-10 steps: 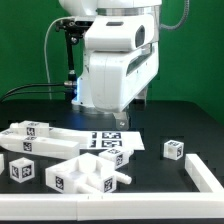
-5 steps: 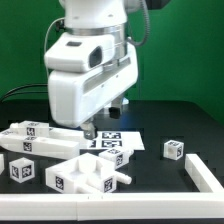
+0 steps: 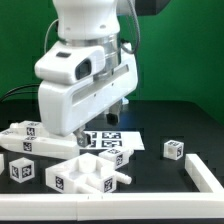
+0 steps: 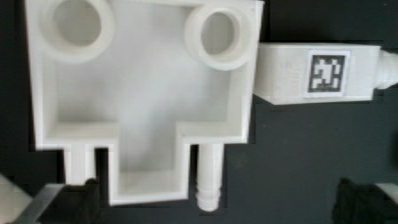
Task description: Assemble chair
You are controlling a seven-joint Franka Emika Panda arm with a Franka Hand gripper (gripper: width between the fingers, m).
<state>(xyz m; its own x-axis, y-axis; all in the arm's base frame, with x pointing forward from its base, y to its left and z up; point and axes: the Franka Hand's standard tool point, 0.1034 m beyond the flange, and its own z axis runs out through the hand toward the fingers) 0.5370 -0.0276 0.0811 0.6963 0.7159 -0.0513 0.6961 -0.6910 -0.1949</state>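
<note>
The chair lies in loose white parts on the black table. A flat slab with two round holes and two pegs fills the wrist view, and a tagged block lies right beside it. My gripper hangs open above the slab's peg end. Its dark fingers stand wide apart and hold nothing. In the exterior view my white hand hovers over the left-hand parts. These are a long tagged bar, a tagged block and the pegged slab. The fingertips are visible there.
The marker board lies flat behind the slab. A small tagged cube sits at the exterior view's right, with a white bar near the right front edge. A black cable runs at the back left.
The arm has swung toward the exterior view's left and come lower, from over the marker board to over the left-hand parts. The jaws stayed open. No part has moved.
</note>
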